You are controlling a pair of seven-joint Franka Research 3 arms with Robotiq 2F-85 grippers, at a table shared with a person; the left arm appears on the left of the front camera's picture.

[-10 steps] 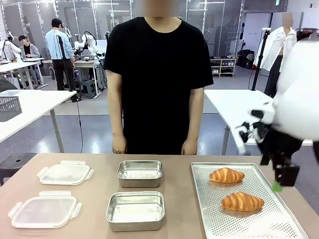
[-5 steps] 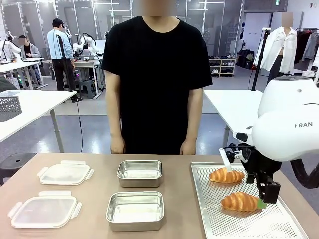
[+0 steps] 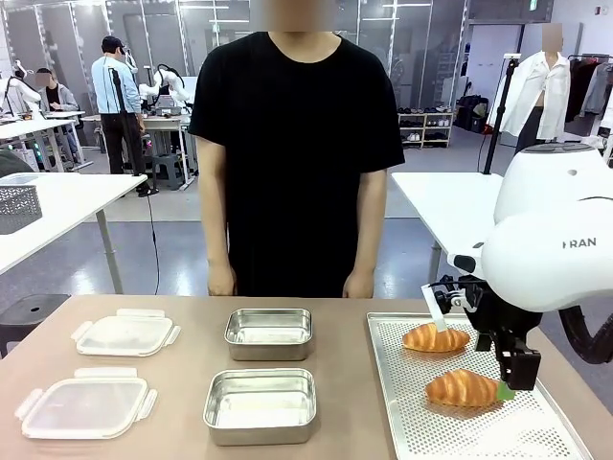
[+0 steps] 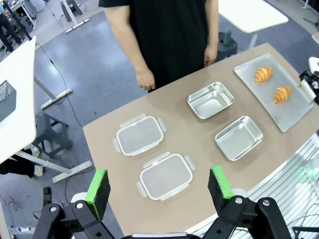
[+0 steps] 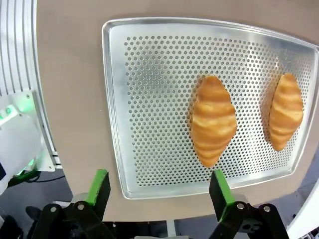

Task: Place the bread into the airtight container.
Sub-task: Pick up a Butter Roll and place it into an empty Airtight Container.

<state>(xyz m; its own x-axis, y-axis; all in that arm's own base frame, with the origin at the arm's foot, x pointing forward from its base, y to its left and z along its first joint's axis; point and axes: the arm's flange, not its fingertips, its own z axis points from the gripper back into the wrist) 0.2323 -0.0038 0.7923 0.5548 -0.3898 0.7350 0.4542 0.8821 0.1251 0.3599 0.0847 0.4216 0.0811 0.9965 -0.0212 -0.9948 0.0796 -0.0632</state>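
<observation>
Right wrist view: my right pincer [image 5: 158, 191] hangs over the near long edge of the perforated tray [image 5: 149, 74], fingers spread apart. One green pad [image 5: 218, 185] sits just beside the tip of the near croissant [image 5: 213, 121]; I cannot tell whether they touch. The far croissant [image 5: 285, 112] lies beyond it on the same tray, the two apart.

From the front, that right pincer [image 3: 506, 388] points down at the right end of the near croissant [image 3: 465, 387]. Both breads lie on the tray [image 3: 479, 436] at the right of the table [image 3: 182, 383], the far croissant [image 3: 436, 337] behind.

Mid-table, the near container [image 3: 259, 431] stands lidless, with the far container [image 3: 268, 351] behind it, also lidless. At left, the near lid [image 3: 84, 405] and far lid [image 3: 124, 335] lie flat.

My left pincer [image 4: 158, 184] hangs high above the table, fingers wide apart, looking down on it all.

At the far side a person [image 3: 297, 163] stands, hands [image 3: 223, 280] down at the table's edge.
</observation>
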